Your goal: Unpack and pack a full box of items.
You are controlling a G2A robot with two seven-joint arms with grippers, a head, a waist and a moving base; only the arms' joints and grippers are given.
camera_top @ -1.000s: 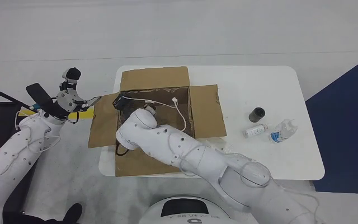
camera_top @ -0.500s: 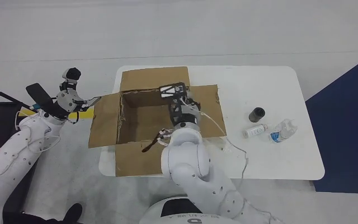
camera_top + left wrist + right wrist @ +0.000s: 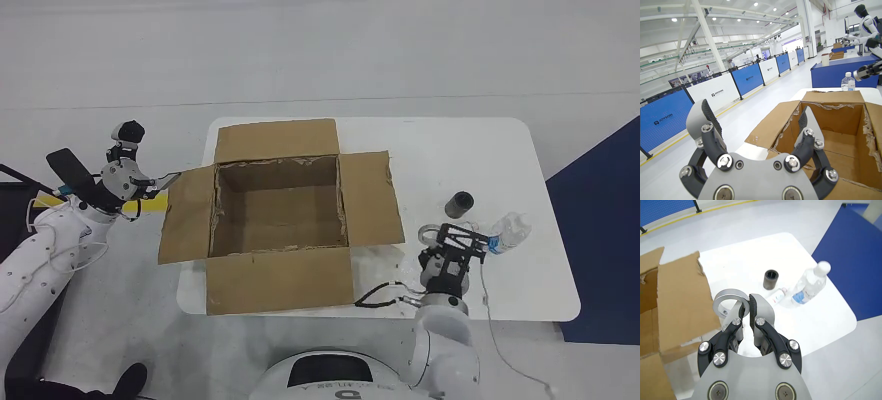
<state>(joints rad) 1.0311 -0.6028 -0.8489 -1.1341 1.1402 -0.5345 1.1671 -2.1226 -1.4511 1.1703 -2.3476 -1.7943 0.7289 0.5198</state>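
Cardboard box is pictured open and empty on the white surface, with the left end effector held wide open and empty off its left flap. To the box's right, a metal ring is pinched by its rim in the right end effector. The black cup, small bottle and water bottle lie just beyond, where a set-down is judged likely.

— Any lettering about?
— A logo and one word, repeated on the blue and white barrier panels in the hall. The water bottle, right of the frame, has a blue label, unreadable.
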